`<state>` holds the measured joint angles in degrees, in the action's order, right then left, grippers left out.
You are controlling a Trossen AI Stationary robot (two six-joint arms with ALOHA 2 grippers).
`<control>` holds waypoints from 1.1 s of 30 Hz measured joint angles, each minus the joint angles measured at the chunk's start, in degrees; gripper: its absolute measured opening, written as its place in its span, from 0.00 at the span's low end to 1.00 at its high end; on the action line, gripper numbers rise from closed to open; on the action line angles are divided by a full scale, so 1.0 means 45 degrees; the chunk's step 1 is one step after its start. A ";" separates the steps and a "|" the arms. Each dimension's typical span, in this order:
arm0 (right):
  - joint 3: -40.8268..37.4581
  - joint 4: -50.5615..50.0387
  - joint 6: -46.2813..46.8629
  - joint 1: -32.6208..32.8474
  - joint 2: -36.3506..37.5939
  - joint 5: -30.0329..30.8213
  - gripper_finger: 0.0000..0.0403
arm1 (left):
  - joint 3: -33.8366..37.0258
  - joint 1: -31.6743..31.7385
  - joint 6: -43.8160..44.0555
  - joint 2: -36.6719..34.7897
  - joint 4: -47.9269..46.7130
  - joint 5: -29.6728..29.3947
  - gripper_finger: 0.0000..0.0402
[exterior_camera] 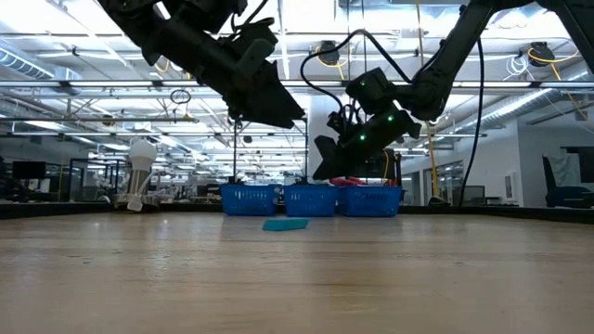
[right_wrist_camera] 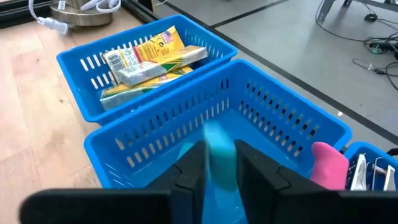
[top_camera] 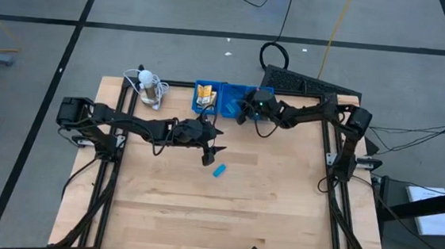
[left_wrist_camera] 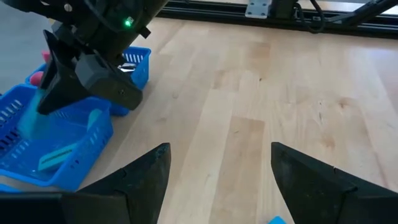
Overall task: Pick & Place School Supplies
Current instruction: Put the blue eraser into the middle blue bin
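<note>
My right gripper (right_wrist_camera: 219,163) hangs over the middle compartment of the blue tray (right_wrist_camera: 186,127), fingers opening to let a light-blue piece (right_wrist_camera: 219,149) drop into it. Yellow packets (right_wrist_camera: 149,59) lie in the tray's end compartment nearest the white round object (top_camera: 148,83); pink-handled scissors (right_wrist_camera: 329,165) sit in the opposite end compartment. My left gripper (top_camera: 211,149) hovers over the table (top_camera: 223,212) in front of the tray, fingers spread and empty. Another light-blue piece (top_camera: 219,170) lies on the wood just beside it, well apart from the tray.
</note>
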<state>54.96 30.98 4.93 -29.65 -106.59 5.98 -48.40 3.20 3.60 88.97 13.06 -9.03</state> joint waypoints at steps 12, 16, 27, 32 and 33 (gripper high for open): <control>-0.0015 -0.1006 -0.0097 0.0197 0.1138 -0.0254 0.44 | 0.0000 0.0000 0.0026 0.0000 -0.0334 -0.0001 0.70; -0.0015 -0.2122 -0.0290 0.0709 0.2442 -0.0714 0.46 | 0.0000 0.0000 0.0592 0.0071 -0.1100 -0.0001 0.70; -0.0024 -0.4534 -0.1459 0.2470 0.5351 0.0874 0.44 | -0.0647 -0.1333 0.3370 0.3254 -0.2151 0.0469 0.70; -0.0015 -0.4751 -0.1559 0.2942 0.5702 0.1739 0.44 | -0.2400 -0.2326 0.3473 0.4543 -0.3916 0.0151 0.70; -0.0015 -0.4835 -0.1488 0.3014 0.5702 0.1715 0.44 | -0.2781 -0.2486 0.3482 0.4785 -0.4214 0.0218 0.70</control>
<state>54.89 9.23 -1.77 -16.09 -80.93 13.69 -60.92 -7.98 19.26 110.50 -5.90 -8.05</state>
